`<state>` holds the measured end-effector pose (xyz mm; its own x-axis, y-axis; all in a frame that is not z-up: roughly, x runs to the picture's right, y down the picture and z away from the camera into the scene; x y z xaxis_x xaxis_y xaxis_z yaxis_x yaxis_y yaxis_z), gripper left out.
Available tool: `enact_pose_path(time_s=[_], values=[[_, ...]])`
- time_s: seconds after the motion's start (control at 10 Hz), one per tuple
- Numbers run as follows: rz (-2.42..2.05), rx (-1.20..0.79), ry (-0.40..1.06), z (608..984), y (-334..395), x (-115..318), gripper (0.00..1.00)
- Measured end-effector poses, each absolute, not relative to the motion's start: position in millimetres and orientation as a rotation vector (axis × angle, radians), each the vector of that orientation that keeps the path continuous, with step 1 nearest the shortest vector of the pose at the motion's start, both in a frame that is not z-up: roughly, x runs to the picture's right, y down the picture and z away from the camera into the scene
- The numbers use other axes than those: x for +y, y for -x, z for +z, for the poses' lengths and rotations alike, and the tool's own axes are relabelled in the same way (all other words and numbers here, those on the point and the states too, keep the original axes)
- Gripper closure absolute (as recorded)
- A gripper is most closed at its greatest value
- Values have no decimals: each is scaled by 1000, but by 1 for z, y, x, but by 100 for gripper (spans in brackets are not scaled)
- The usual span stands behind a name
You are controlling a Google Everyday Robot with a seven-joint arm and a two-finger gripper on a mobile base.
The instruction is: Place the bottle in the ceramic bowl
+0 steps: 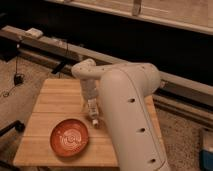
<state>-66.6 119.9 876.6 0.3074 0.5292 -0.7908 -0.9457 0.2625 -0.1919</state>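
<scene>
The gripper [92, 111] hangs pointing down over the wooden table [52, 97], just beside the right edge of the bowl [70, 137]. A small pale thing at its tip looks like the bottle [94, 120]. It sits low, at or barely above the tabletop and outside the bowl. The gripper is wide open, not clamped on the bottle, and that is the first risk. If the hold is weak or off-centre, so small and light a thing may slip out on the way across and roll on the smooth wood, perhaps off the table's edge. The second risk is height: the bottle is so low beside the bowl that a sideways move without a lift first would likely knock it or the gripper against the rim and push the bowl toward the front of the table. The bowl is shallow and glossy, so a bottle dropped from too high may bounce or skid out again. The robot's thick arm [127, 105] also hides much of the table's right side, so a stray bottle there would be hard to find.
</scene>
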Motion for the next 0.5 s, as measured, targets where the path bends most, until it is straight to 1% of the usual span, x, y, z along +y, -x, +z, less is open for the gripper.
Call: enact_pose_path(time_s=[0.2, 0.3, 0.4, 0.5], values=[[1119, 671, 748, 884, 63, 122, 21], [1129, 676, 744, 887, 60, 123, 28], [1136, 680, 742, 890, 60, 123, 38], [1139, 677, 745, 891, 64, 122, 50]])
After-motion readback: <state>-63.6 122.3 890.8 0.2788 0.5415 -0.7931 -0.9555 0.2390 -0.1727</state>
